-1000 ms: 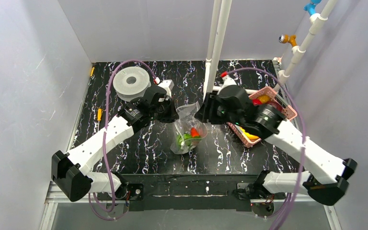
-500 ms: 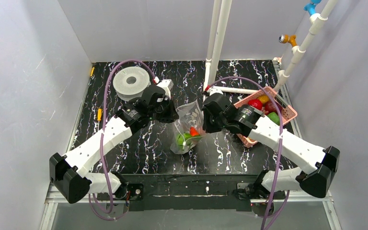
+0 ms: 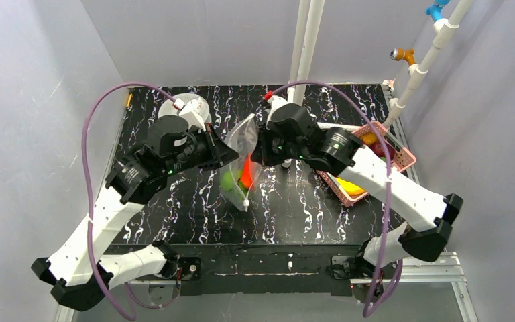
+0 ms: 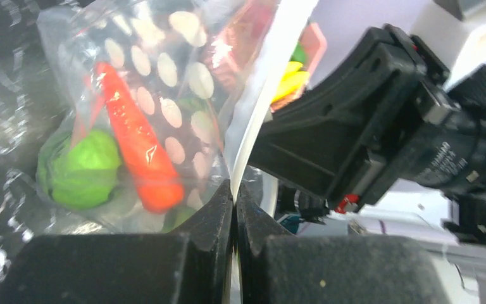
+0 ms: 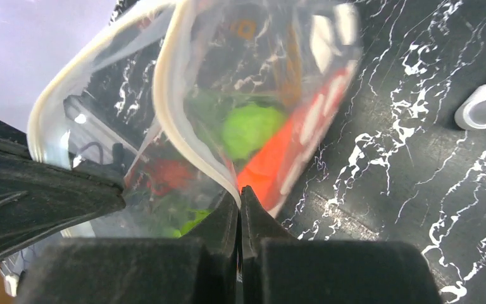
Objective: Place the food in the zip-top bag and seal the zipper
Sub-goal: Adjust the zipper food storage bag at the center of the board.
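Note:
The zip-top bag (image 3: 240, 142) hangs lifted above the black marbled table, pinched from both sides. My left gripper (image 3: 231, 153) is shut on one lip of its mouth, with the whitish zipper (image 4: 262, 82) running up from between the fingertips (image 4: 234, 187). My right gripper (image 3: 257, 155) is shut on the other lip's zipper (image 5: 176, 120), at the fingertips (image 5: 239, 190). The mouth gapes between the two lips. Food lies inside the bag: an orange-red carrot (image 4: 136, 142) and a green round piece (image 4: 82, 168). The right wrist view shows them as green (image 5: 250, 126) and orange (image 5: 266, 168).
A pink latticed basket (image 3: 402, 157) at the right holds more toy food, including a yellow piece (image 3: 352, 189). The grey-white spool (image 3: 198, 106) sits behind my left arm, partly hidden. White pipes (image 3: 306, 47) rise at the back centre.
My right gripper has closed on the bag's mouth edge. Both arms have raised the bag off the table and shifted it slightly left and back.

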{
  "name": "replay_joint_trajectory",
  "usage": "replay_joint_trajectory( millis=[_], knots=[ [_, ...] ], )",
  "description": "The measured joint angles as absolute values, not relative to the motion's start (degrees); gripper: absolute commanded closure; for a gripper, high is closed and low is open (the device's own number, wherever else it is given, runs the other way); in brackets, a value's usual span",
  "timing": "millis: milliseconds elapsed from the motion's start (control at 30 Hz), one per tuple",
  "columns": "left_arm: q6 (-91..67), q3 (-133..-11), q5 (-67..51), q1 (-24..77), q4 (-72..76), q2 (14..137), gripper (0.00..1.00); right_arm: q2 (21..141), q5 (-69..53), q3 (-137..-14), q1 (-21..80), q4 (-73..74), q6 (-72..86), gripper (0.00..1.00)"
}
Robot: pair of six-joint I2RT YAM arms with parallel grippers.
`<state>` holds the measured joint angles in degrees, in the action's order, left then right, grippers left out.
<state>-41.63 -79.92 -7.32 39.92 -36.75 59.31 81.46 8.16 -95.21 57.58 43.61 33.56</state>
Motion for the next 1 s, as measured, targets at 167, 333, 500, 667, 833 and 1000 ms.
replay_joint_trajectory(
  millis=[167, 333, 500, 667, 833, 1000],
  knots=[
    [-41.91, -83.13, -1.39, 38.42, -45.21, 65.13, 1.0, 87.65, 1.75, -95.11, 55.42, 41.61, 33.36, 0.99],
    [-40.05, -82.83, 3.68, 38.37, -46.39, 64.99, 1.0, 91.22, -3.85, -96.84, 53.99, 39.95, 32.71, 0.99],
    [-37.67, -81.51, 8.99, 38.35, -43.44, 63.77, 1.0, 92.73, -11.22, -97.35, 51.37, 36.32, 32.69, 0.99],
    [-36.49, -75.99, 13.87, 38.35, -38.69, 66.34, 1.0, 93.03, -15.79, -90.67, 48.51, 30.01, 33.0, 0.9],
    [-36.65, -75.37, 18.58, 38.35, -36.11, 70.68, 1.0, 93.79, -18.58, -86.56, 48.41, 28.5, 34.05, 0.73],
    [-35.74, -75.37, 20.27, 38.35, -32.19, 71.05, 1.0, 93.82, -18.49, -86.36, 48.6, 28.56, 34.27, 0.71]
  ],
)
